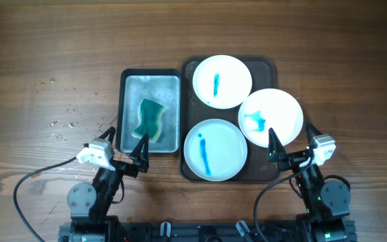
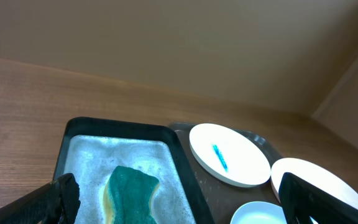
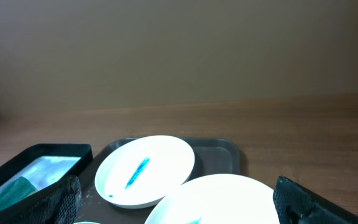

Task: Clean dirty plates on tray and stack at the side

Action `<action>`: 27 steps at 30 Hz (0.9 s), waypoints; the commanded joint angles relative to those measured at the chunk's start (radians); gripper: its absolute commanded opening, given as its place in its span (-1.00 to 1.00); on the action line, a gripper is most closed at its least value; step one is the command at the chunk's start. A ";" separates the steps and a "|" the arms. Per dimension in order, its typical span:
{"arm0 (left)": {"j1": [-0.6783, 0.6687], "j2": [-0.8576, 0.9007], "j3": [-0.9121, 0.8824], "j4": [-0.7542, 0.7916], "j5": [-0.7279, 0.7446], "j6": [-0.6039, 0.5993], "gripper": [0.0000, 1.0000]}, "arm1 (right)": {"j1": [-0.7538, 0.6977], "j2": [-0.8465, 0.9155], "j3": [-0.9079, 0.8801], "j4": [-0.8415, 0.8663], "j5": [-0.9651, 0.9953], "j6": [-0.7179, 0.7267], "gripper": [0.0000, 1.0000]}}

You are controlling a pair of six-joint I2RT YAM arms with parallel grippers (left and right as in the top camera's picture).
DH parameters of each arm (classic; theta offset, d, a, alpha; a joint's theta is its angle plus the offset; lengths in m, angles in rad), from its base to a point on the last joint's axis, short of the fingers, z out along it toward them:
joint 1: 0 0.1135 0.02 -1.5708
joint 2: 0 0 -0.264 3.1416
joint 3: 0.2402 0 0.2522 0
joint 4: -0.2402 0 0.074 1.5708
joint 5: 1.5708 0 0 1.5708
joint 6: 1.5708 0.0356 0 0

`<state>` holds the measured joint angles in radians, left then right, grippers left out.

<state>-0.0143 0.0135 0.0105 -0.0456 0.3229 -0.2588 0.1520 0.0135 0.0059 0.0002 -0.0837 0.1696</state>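
Robot lab bench setup, not a real kitchen. Bare wood-grain table (image 1: 39, 47), plain beige wall (image 3: 166, 50) behind. Left arm (image 1: 96, 191) and right arm (image 1: 322, 193) sit at the near edge, black cable (image 1: 20, 191) trailing loose. Staged props: brown tray (image 1: 266, 67), black basin (image 1: 122, 107).

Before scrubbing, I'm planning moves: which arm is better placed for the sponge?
Left: the left end effector, open, is beside the sponge in the basin; the right end effector is across, by the plates.

Bright, even overhead light; white plates (image 1: 222, 81) glare, overexposed; wrist views softer, dimmer.
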 commanded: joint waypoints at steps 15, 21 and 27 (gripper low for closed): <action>-0.006 -0.007 -0.005 -0.003 -0.009 0.017 1.00 | 0.001 -0.009 -0.001 0.002 0.016 -0.012 0.99; -0.006 -0.007 -0.005 -0.002 -0.009 0.017 1.00 | 0.001 -0.009 -0.001 0.022 0.016 -0.009 0.99; -0.006 -0.007 -0.005 -0.002 -0.005 0.016 1.00 | 0.001 -0.006 -0.001 0.007 0.018 -0.013 0.99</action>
<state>-0.0143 0.0135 0.0105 -0.0452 0.3229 -0.2588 0.1520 0.0135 0.0059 0.0017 -0.0837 0.1696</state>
